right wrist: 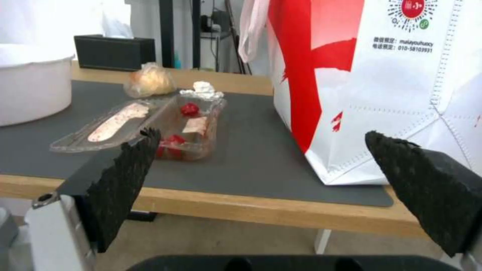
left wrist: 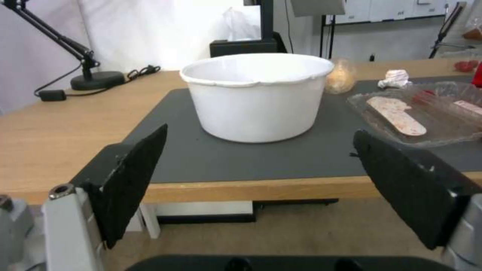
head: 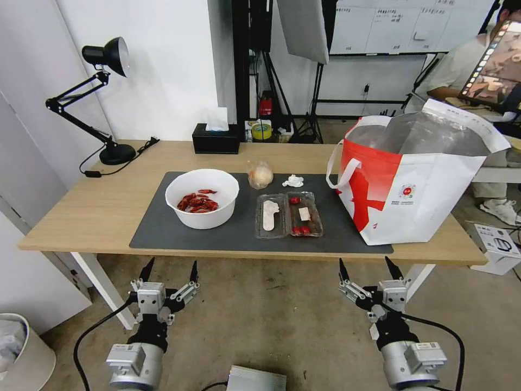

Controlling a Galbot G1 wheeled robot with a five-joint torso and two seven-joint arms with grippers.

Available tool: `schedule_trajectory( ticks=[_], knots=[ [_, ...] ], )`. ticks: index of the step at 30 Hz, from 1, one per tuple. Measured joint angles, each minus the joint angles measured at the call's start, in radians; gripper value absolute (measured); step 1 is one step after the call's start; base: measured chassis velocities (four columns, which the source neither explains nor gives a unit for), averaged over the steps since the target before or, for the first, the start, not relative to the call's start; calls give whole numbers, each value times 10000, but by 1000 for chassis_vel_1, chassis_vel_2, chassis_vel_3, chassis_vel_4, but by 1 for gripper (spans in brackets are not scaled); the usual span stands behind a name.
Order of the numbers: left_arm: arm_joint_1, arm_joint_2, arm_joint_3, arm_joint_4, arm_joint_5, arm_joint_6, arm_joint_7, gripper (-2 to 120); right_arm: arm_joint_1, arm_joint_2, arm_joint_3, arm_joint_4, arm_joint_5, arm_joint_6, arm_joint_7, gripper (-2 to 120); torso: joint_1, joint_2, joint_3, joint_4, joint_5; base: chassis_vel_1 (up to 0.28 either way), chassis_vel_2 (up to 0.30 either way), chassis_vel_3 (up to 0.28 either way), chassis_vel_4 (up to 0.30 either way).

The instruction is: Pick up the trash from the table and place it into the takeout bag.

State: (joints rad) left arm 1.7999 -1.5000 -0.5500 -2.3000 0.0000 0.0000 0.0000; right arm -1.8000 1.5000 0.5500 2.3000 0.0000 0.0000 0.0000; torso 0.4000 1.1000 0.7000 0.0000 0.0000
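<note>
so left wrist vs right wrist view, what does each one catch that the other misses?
Left wrist alone: the desk lamp and the open left gripper short of the table edge. Right wrist alone: the takeout bag with its round red logo, and the open right gripper. Both: white bowl, clear tray, bagged beige lump, crumpled tissue, black tissue box, grey mat.

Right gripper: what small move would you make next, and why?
I would probably ease the right gripper forward over the table edge toward the clear plastic tray. It is open, above table height and short of the edge; the tray lies just ahead, beside the takeout bag. The left gripper faces the white bowl.
</note>
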Motion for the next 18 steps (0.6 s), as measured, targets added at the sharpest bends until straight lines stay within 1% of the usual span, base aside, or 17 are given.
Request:
schedule_trajectory(
  ticks=[18],
  knots=[
    [0, 0, 0, 0, -1, 0, 0, 100, 0, 0, 0, 0, 0, 0, 0, 100, 0, 0, 0, 0, 0, 0, 0, 0, 0]
  ],
)
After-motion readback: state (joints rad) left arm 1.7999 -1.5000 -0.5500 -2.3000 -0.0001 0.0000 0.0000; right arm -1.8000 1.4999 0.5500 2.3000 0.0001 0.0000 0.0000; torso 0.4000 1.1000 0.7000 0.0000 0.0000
